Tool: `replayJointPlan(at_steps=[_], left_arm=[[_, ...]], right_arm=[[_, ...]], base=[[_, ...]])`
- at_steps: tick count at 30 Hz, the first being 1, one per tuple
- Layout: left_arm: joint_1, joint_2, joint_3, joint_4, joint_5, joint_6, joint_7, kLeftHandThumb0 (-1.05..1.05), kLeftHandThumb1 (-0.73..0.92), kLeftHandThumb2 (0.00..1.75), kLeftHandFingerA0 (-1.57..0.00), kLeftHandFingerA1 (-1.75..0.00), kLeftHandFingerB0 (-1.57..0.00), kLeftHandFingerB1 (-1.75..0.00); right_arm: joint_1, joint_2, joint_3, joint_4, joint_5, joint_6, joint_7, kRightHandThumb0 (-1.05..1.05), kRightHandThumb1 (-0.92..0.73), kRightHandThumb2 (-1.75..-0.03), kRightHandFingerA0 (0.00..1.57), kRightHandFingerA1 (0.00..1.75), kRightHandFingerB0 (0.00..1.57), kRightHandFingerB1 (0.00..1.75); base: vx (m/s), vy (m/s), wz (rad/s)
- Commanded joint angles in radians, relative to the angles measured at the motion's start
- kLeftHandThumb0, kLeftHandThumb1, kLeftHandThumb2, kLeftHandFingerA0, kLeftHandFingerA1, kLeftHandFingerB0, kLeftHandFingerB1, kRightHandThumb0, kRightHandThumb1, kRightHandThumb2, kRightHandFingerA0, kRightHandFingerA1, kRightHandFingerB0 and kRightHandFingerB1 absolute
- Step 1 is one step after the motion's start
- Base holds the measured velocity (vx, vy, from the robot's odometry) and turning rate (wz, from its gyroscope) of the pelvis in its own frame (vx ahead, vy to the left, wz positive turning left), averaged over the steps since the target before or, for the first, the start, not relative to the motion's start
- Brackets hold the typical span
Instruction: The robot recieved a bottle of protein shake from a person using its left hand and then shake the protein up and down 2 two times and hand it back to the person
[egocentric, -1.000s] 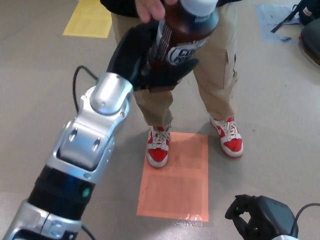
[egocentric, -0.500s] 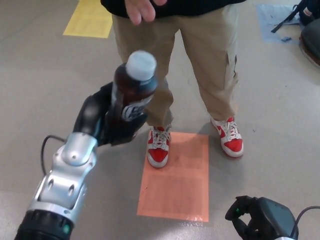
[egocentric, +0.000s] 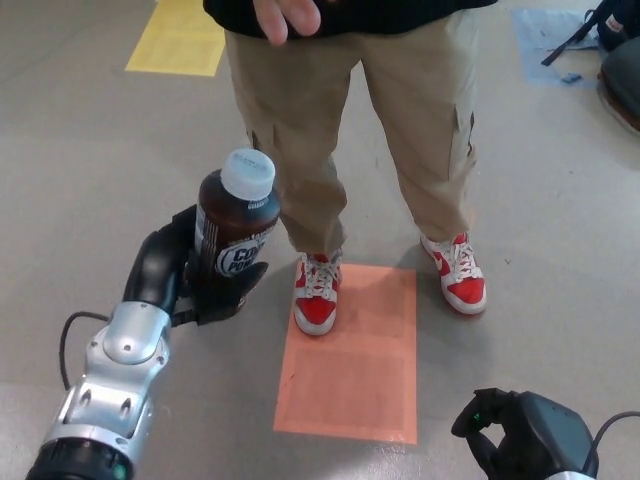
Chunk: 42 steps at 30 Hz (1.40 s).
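Head view: the black left hand (egocentric: 200, 275), mounted on a silver-cased forearm (egocentric: 110, 380), is closed around the lower body of a dark brown plastic protein shake bottle with a white screw cap (egocentric: 235, 225). The bottle stands nearly upright, cap uppermost, its white label facing the camera — held above the grey floor (egocentric: 90, 170) in the left half of the frame.

A person in tan cargo trousers (egocentric: 350, 110) and red-and-white sneakers (egocentric: 318, 292) stands directly ahead. The person's hand (egocentric: 285, 15) shows at the top edge, apart from the bottle and above it. One sneaker rests on the corner of an orange rectangular floor marker (egocentric: 355, 365); a yellow marker (egocentric: 180, 35) lies at upper left.

The black right hand (egocentric: 520, 440) sits at the bottom right edge, fingers curled inward, holding nothing.
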<state>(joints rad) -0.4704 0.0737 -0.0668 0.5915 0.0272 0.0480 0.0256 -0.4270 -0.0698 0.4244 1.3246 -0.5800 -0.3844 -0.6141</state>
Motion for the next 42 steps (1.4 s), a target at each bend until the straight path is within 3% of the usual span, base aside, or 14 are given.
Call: replayJointPlan(at_steps=[1, 2, 5, 6, 8, 13, 18, 22, 28, 31, 36, 38, 39, 42], left_arm=[[-0.187, 0.003, 0.093, -0.162, -0.08, 0.098, -0.012, -0.28, 0.86, 0.66, -1.0, -0.62, -0.75, -0.66], [-0.25, 0.011, 0.124, -0.206, -0.105, 0.122, -0.018, -0.27, 0.83, 0.66, -1.06, -0.55, -0.77, -0.74], [-0.321, -0.009, 0.155, -0.215, -0.11, 0.122, 0.004, -0.23, 0.81, 0.64, -1.09, -0.58, -0.75, -0.8], [-0.288, -0.018, 0.142, -0.212, -0.095, 0.124, -0.003, -0.21, 0.82, 0.65, -1.08, -0.61, -0.75, -0.73], [-0.125, -0.032, 0.061, -0.118, -0.022, 0.12, -0.035, -0.23, 0.82, 0.64, -1.08, -0.62, -0.76, -0.72], [0.0, -0.035, -0.02, 0.032, 0.029, 0.087, -0.032, -0.24, 0.81, 0.65, -1.13, -0.62, -0.78, -0.69], [-0.249, -0.002, 0.108, -0.19, -0.106, 0.237, -0.05, -0.27, 0.82, 0.65, -1.09, -0.71, -0.78, -0.74], [-0.269, -0.008, 0.126, -0.217, -0.103, 0.231, -0.059, -0.23, 0.8, 0.64, -1.11, -0.64, -0.81, -0.75], [-0.03, -0.052, -0.007, -0.092, -0.014, 0.205, -0.087, -0.25, 0.82, 0.65, -1.14, -0.64, -0.79, -0.69], [-0.127, -0.039, 0.024, -0.152, -0.056, 0.263, -0.094, -0.28, 0.82, 0.66, -1.12, -0.64, -0.78, -0.72], [-0.36, -0.021, 0.133, -0.279, -0.134, 0.325, -0.081, -0.24, 0.8, 0.64, -1.11, -0.66, -0.82, -0.73], [-0.32, -0.036, 0.127, -0.298, -0.128, 0.321, -0.086, -0.21, 0.81, 0.65, -1.1, -0.66, -0.82, -0.69], [-0.26, -0.041, 0.098, -0.28, -0.104, 0.304, -0.099, -0.22, 0.83, 0.65, -1.1, -0.68, -0.75, -0.77], [-0.113, -0.047, 0.021, -0.198, -0.053, 0.311, -0.116, -0.22, 0.83, 0.66, -1.13, -0.67, -0.75, -0.73]], right_arm=[[-0.005, -0.004, -0.001, -0.001, -0.001, -0.005, -0.001, -0.51, -0.53, -1.13, 0.79, 0.8, 0.87, 0.79], [-0.005, -0.001, 0.001, 0.0, -0.003, -0.003, 0.001, -0.5, -0.59, -1.01, 0.77, 0.72, 0.9, 0.73], [-0.015, 0.001, 0.002, 0.0, -0.003, 0.003, 0.004, -0.51, -0.6, -0.97, 0.8, 0.7, 0.91, 0.73], [-0.014, 0.002, 0.002, 0.001, -0.004, 0.003, 0.001, -0.53, -0.53, -1.09, 0.79, 0.77, 0.88, 0.8], [-0.005, 0.003, 0.0, -0.001, -0.002, -0.009, -0.003, -0.52, -0.54, -1.13, 0.82, 0.81, 0.88, 0.8], [-0.024, -0.006, -0.008, -0.005, 0.004, -0.015, -0.005, -0.51, -0.54, -1.12, 0.84, 0.83, 0.88, 0.8], [-0.032, -0.004, -0.011, -0.003, 0.001, -0.01, -0.004, -0.52, -0.53, -1.14, 0.8, 0.83, 0.87, 0.85], [-0.038, 0.0, -0.005, 0.0, -0.005, 0.0, 0.004, -0.53, -0.53, -1.13, 0.8, 0.8, 0.88, 0.85], [-0.034, -0.004, -0.026, -0.002, 0.014, -0.018, 0.005, -0.51, -0.53, -1.13, 0.79, 0.84, 0.88, 0.85], [-0.049, -0.009, -0.027, -0.003, 0.009, -0.019, 0.002, -0.52, -0.53, -1.14, 0.85, 0.9, 0.87, 0.85], [-0.065, 0.001, -0.026, 0.0, 0.007, 0.006, 0.011, -0.5, -0.62, -0.94, 0.81, 0.7, 0.93, 0.75], [-0.062, 0.001, -0.022, 0.001, 0.002, 0.007, 0.008, -0.5, -0.62, -0.95, 0.81, 0.71, 0.93, 0.76], [-0.059, 0.001, -0.019, 0.002, -0.001, 0.008, 0.007, -0.52, -0.54, -1.11, 0.82, 0.8, 0.89, 0.83], [-0.042, 0.002, -0.009, 0.003, -0.008, 0.006, 0.004, -0.5, -0.57, -1.07, 0.96, 0.85, 0.93, 0.76]], base=[[0.0, 0.0, 0.0], [0.0, 0.0, 0.0], [0.0, 0.0, 0.0], [0.0, 0.0, 0.0], [0.0, 0.0, 0.0], [0.0, 0.0, 0.0], [0.0, 0.0, 0.06], [0.0, 0.0, 0.0], [0.0, 0.0, -0.01], [0.0, 0.0, 0.03], [0.0, 0.0, 0.01], [0.0, 0.0, 0.0], [0.0, 0.0, 0.0], [0.0, 0.0, 0.0]])
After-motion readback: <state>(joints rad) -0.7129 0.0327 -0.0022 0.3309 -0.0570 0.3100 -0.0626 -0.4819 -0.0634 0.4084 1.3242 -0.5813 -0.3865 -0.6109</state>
